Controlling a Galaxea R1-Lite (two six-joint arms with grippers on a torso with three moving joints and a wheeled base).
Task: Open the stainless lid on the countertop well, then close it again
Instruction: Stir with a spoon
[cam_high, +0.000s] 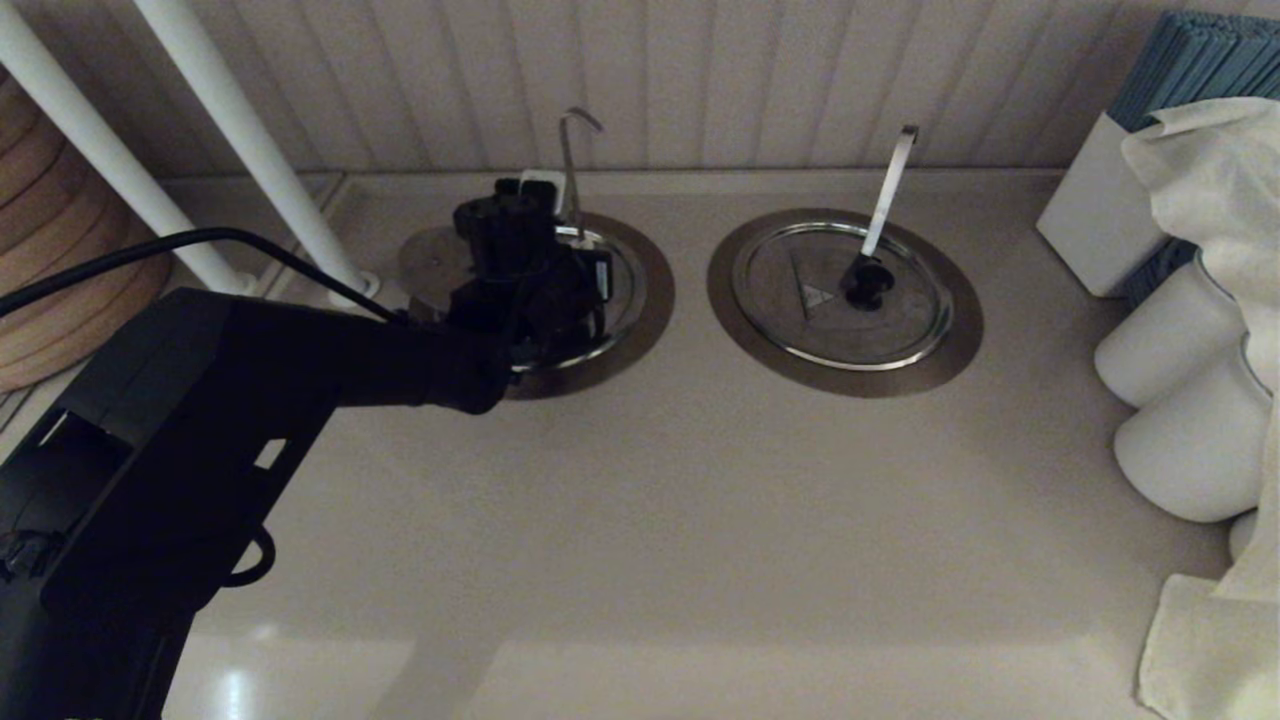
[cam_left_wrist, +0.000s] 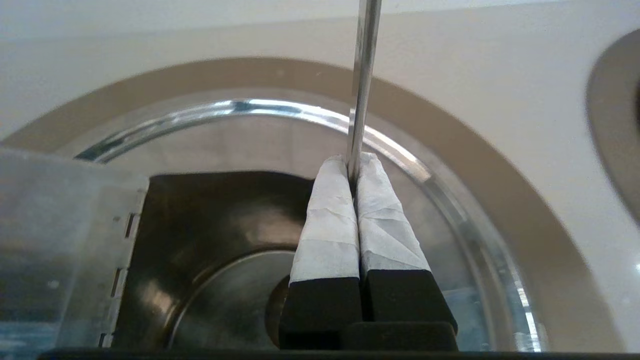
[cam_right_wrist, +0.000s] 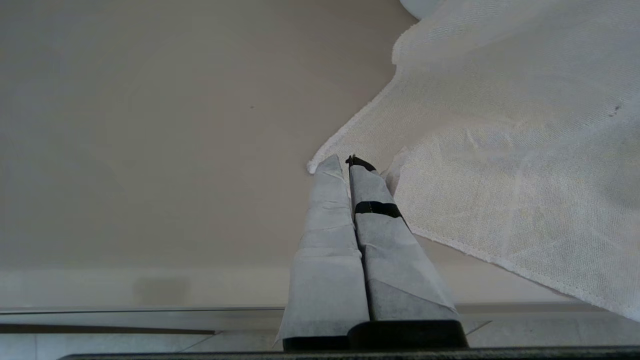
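Note:
The countertop well (cam_high: 650, 300) is the left one, ringed by a wide steel flange (cam_left_wrist: 500, 200). Its stainless lid (cam_high: 430, 262) is raised off the opening and leans to the well's left side. In the left wrist view the lid (cam_left_wrist: 65, 240) is a pale plate with a hinged edge beside the dark open pot. My left gripper (cam_high: 540, 185) reaches over the well, shut (cam_left_wrist: 354, 160). The slim hook-tipped handle (cam_high: 570, 170) rises right at its fingertips (cam_left_wrist: 330, 175); it is pinched between them. The knob is hidden. My right gripper (cam_right_wrist: 345, 162) is shut and holds nothing.
The twin well's lid (cam_high: 840, 295) lies flat at the right with its slim steel handle (cam_high: 890, 190). White canisters (cam_high: 1180, 420) and a white cloth (cam_right_wrist: 500, 150) crowd the right edge. Two white posts (cam_high: 250, 150) slant at the back left.

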